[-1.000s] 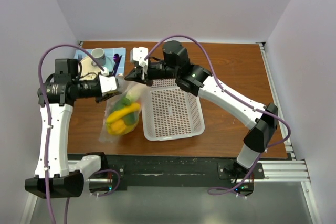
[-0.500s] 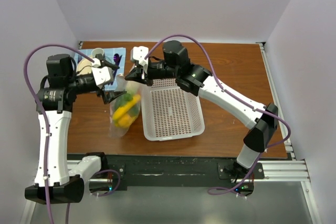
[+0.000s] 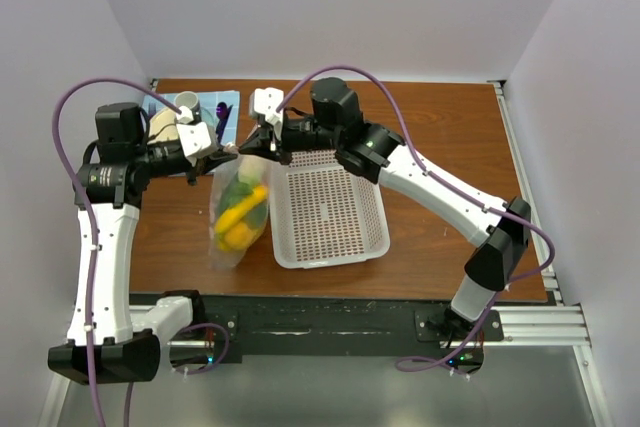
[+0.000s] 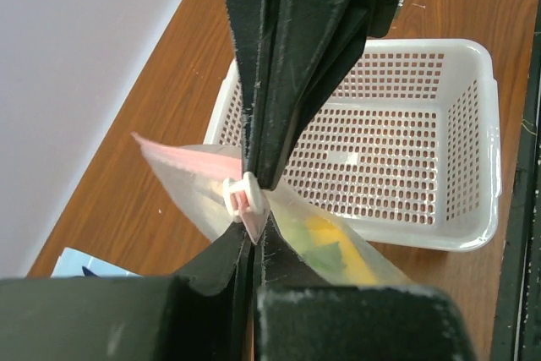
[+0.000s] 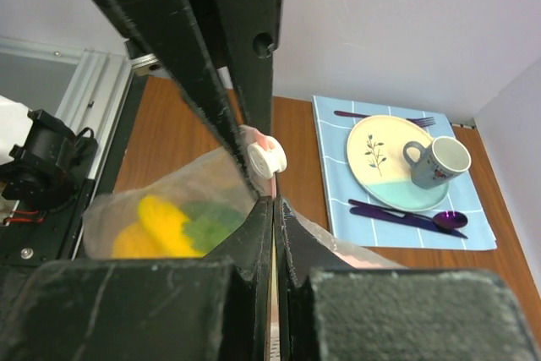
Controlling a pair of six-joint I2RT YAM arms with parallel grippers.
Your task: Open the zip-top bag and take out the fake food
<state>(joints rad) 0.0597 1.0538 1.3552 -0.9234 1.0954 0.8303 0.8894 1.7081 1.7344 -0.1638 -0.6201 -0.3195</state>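
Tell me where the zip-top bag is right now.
In the top view the zip-top bag sits left of centre, its top edge pinched by the left gripper and the right gripper, right beside the white basket.

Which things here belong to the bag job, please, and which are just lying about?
Job: bag, fake food, left gripper, right gripper, both pinching the bag's top edge.
Lying about: basket, plate, mug, placemat, spoon, fork.
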